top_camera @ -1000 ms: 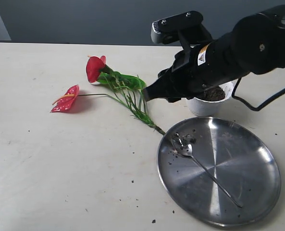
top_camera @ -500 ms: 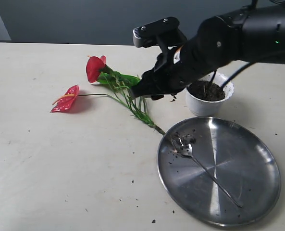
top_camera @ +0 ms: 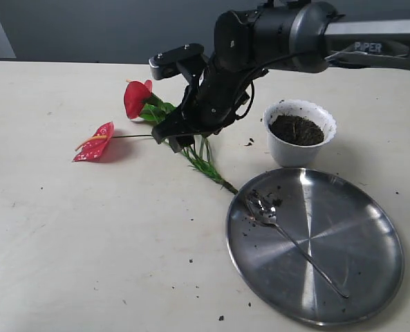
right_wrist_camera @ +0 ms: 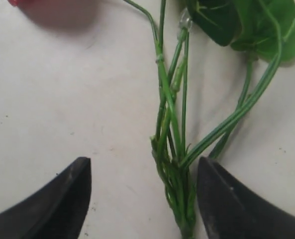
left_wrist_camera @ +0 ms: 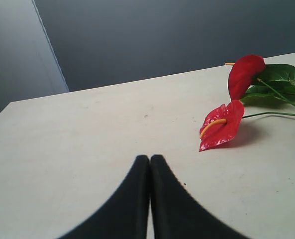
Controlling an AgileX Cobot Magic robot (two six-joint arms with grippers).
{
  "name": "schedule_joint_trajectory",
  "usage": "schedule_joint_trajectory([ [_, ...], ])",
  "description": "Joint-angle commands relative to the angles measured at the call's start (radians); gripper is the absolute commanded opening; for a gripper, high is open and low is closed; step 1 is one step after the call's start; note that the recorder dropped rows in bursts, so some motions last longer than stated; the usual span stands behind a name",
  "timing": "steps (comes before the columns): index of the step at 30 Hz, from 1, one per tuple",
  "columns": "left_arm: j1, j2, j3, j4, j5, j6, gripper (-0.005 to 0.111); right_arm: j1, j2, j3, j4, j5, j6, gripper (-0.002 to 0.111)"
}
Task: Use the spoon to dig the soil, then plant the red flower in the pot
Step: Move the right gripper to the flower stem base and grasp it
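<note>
Straddling the bundled stems of the red flower (right_wrist_camera: pixel 168 134), the right fingers (right_wrist_camera: pixel 57 199) are held wide apart, one on each side, with nothing gripped yet. Whether their tips touch the bench (top_camera: pixel 87 242) cannot be told. The left fingers (left_wrist_camera: pixel 132 199) are pressed together and empty, low over bare bench, with the two blooms (left_wrist_camera: pixel 222 127) seen off to one side.

The flower is laid flat on the bench. Its thin green stems are gathered into one tight bundle between the right fingers and fan out beyond them into leaves and blooms.

The sprig is judged to be very light, with springy stems and a glossy surface that could slip or roll under a loose pinch. The bundle is judged the best place to be taken: several strands are joined there, so the hold would be firmer. The blooms and leaves would be spared, and the lower stem end would be left free for planting. Since the stems lie flat, the fingers would need to be brought right down to the bench before closing.

Further out, the pot (top_camera: pixel 298 153) is stood upright near the steel plate (top_camera: pixel 360 277), filled with soil (top_camera: pixel 296 129). The spoon (top_camera: pixel 291 242) is laid in the plate, its bowl soiled, so the digging is judged done.
</note>
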Motion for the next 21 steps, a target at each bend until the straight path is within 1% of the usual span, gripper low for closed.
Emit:
schedule_joint_trajectory([
  [1,-0.002,0.005,-0.003,-0.005,-0.007,-0.005,0.002,-0.003,0.034,-0.013,0.010,-0.031,-0.013,0.059],
  [11,-0.002,0.005,-0.003,-0.005,-0.007,-0.005,0.002,-0.003,0.094,-0.013,0.010,-0.092,-0.013,0.059],
  [13,-0.002,0.005,-0.003,-0.005,-0.007,-0.005,0.002,-0.003,0.101,-0.013,0.007,-0.096,-0.013,0.056],
  [16,-0.002,0.005,-0.003,-0.005,-0.007,-0.005,0.002,-0.003,0.110,-0.013,0.007,-0.115,-0.011,0.047],
  [21,-0.002,0.005,-0.003,-0.005,-0.007,-0.005,0.002,-0.003,0.136,-0.031,0.010,-0.130,-0.007,0.047],
])
